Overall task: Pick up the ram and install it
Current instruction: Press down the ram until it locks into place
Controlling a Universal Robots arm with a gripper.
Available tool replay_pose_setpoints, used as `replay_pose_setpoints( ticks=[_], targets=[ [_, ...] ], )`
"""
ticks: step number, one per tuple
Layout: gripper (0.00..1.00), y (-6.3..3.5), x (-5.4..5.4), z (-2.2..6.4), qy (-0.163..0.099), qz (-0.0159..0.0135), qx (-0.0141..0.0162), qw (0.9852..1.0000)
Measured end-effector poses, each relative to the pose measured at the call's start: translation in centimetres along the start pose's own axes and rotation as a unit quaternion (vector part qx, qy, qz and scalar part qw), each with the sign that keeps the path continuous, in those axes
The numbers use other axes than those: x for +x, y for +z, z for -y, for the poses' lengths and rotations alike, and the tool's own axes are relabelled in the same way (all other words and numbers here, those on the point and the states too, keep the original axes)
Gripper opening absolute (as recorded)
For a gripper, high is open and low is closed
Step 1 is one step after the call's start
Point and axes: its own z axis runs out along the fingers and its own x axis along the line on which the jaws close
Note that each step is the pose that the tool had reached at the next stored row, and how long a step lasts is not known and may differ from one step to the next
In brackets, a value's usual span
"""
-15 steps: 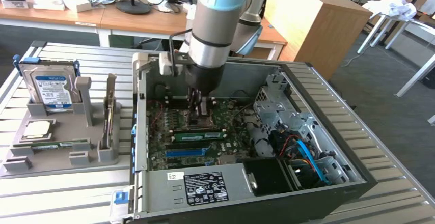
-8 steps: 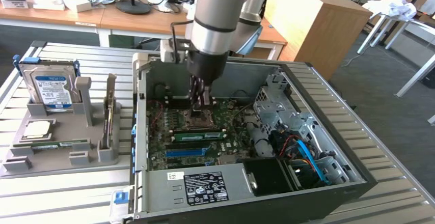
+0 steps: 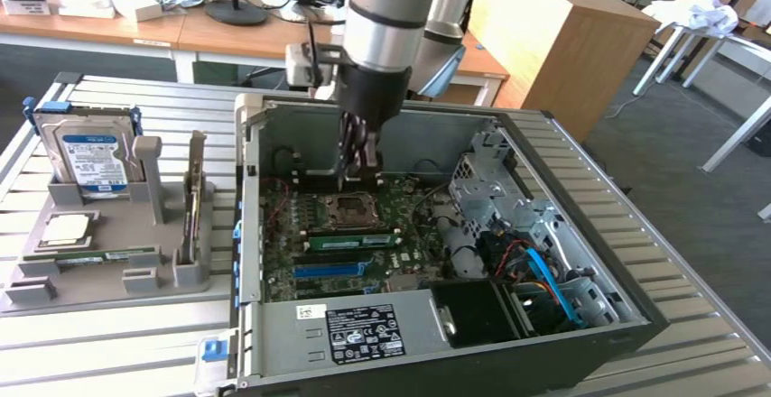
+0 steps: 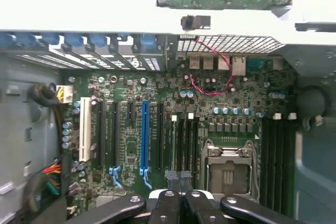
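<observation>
Gripper (image 3: pixel 361 179) over the open computer case (image 3: pixel 627 262).
You see its fingers pressed together above the motherboard (image 4: pixel 157 129); the case sits on a slatted metal table (image 3: pixel 108 343), office desks (image 3: pixel 217 32) behind.

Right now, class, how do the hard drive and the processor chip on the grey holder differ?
The hard drive stands upright; the processor chip lies flat. The hard drive is larger and blue-labelled; the processor chip is smaller, plain silver. Both sit in the grey holder.
</observation>
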Motion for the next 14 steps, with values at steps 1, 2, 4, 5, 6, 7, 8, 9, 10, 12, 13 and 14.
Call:
replay_pose_setpoints(
  ticks=[1, 2, 4, 5, 6, 7, 8, 9, 10, 12, 13, 14],
  targets=[
    [0.10, -0.34, 0.0, 0.00, 0.000, -0.0001, 0.0000, 1.0000],
    [0.10, -0.63, 0.0, -0.01, 0.000, -0.0002, 0.0000, 1.0000],
    [0.10, -1.15, 0.0, -0.02, 0.000, -0.0004, 0.0000, 1.0000],
    [0.10, -1.37, 0.0, -0.02, 0.000, -0.0005, 0.0000, 1.0000],
    [0.10, -1.56, 0.0, -0.02, 0.000, -0.0005, 0.0000, 1.0000],
    [0.10, -1.67, 0.0, -0.02, 0.000, -0.0005, 0.0000, 1.0000],
    [0.10, -1.68, 0.0, -0.02, 0.000, -0.0005, 0.0000, 1.0000],
    [0.10, -1.68, 0.0, -0.02, 0.000, -0.0005, 0.0000, 1.0000],
    [0.10, -1.68, 0.0, -0.02, 0.000, -0.0005, 0.0000, 1.0000],
    [0.10, -1.69, 0.0, -0.02, 0.000, -0.0005, 0.0000, 1.0000],
    [0.10, -1.70, 0.0, 0.08, 0.000, -0.0007, -0.0001, 1.0000],
    [0.10, -1.70, 0.0, 0.26, 0.000, -0.0007, -0.0001, 1.0000]
  ],
)
